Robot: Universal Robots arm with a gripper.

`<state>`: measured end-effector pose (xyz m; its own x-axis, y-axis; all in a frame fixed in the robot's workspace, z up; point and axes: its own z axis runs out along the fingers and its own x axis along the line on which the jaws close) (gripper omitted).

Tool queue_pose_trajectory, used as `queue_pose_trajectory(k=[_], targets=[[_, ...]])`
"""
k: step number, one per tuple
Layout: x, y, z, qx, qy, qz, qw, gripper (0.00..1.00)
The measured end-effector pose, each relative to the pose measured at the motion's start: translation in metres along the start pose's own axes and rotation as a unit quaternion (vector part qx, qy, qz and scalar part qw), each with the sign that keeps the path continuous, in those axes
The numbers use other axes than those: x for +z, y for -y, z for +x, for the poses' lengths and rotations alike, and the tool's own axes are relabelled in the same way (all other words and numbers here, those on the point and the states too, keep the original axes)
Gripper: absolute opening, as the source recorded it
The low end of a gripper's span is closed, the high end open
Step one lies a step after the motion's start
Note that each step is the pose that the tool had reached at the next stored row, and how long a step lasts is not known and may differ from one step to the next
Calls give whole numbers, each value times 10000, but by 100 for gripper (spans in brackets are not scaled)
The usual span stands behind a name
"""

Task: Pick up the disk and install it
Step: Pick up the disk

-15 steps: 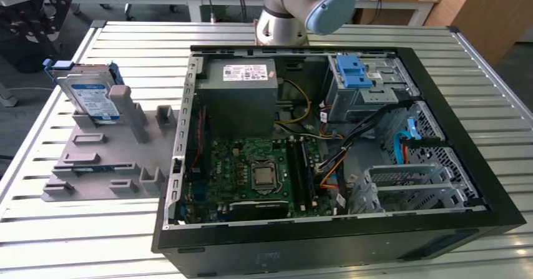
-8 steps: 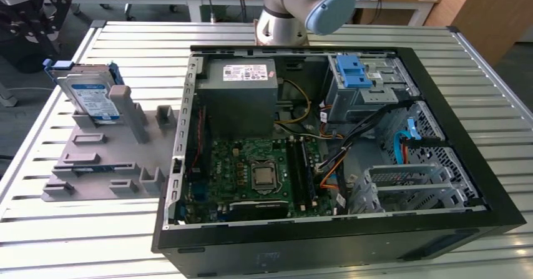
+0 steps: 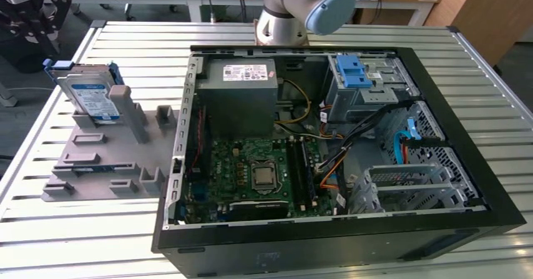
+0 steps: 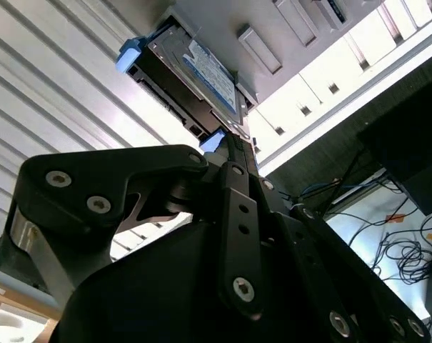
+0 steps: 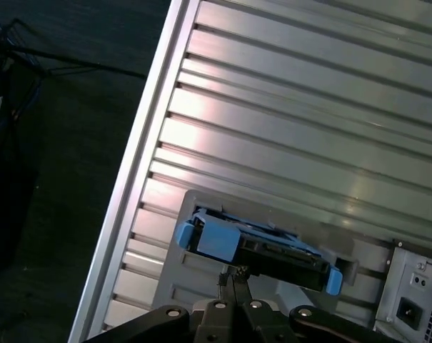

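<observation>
The disk [image 3: 90, 95] stands on edge in a slot at the far end of a grey holder [image 3: 108, 160], on the exterior view's left. It is silver with a white-and-blue label and a blue carrier frame. In both wrist views the disk [image 4: 201, 71] [image 5: 258, 246] lies just beyond my fingertips. My gripper [image 5: 232, 277] [image 4: 233, 139] hangs close over the disk's blue-framed edge, fingers pressed together with nothing between them. I cannot tell whether the tips touch the frame.
An open computer case [image 3: 466, 135] fills the exterior view's right, with a grey power-supply box [image 3: 241, 98], a motherboard [image 3: 258, 173] and a grey drive cage with a blue latch [image 3: 366, 79]. The slatted metal table [image 3: 125, 42] ends near the holder, with dark floor [image 5: 51, 179] beyond.
</observation>
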<state>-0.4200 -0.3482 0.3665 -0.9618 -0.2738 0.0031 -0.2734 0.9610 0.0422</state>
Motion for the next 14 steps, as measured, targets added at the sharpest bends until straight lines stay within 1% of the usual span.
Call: queue_pose_trajectory(k=[7, 14], targets=[[2, 0, 0, -248, -10, 1, 9997, 11], [1, 0, 1, -266, -11, 1, 9996, 11]])
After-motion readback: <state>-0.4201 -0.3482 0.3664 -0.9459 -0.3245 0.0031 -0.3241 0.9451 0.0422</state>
